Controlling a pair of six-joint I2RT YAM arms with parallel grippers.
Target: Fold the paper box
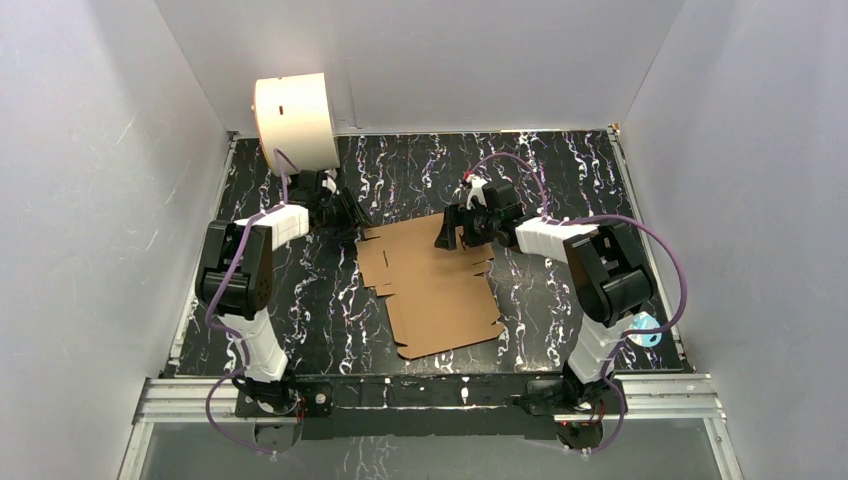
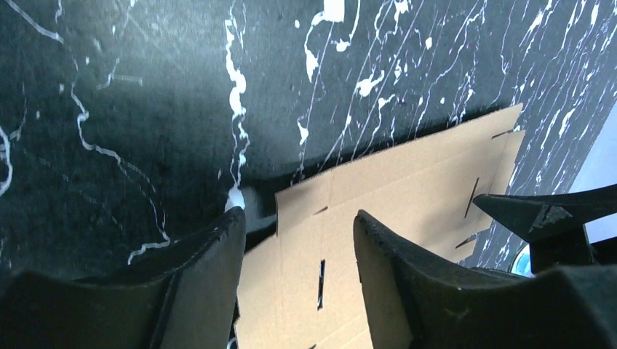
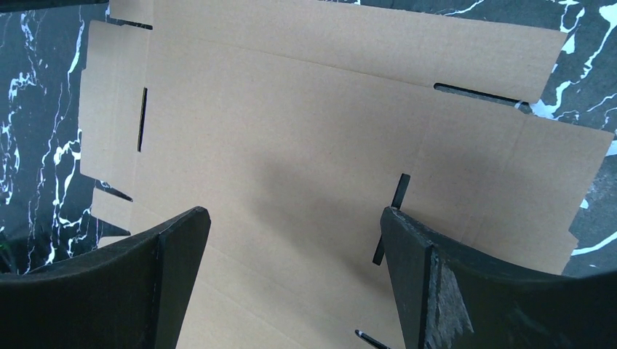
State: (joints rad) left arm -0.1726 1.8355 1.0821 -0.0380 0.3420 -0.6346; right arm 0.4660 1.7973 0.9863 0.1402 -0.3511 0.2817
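The flat, unfolded brown corrugated-cardboard paper box point(image 1: 432, 285) lies mid-way across the black, white-veined table point(image 1: 570, 180). It looks light, thin and bendy along its creases, so I'd pinch a flap edge. The left gripper point(image 2: 298, 218) by its far-left corner and the right gripper point(image 3: 295, 214) above its far end both gape, empty

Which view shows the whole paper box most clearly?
Top external: the paper box lies flat with nearly its full outline, flaps and tabs visible. Left wrist catches only one end of it; right wrist gives a close, cropped look at its panels and slots.
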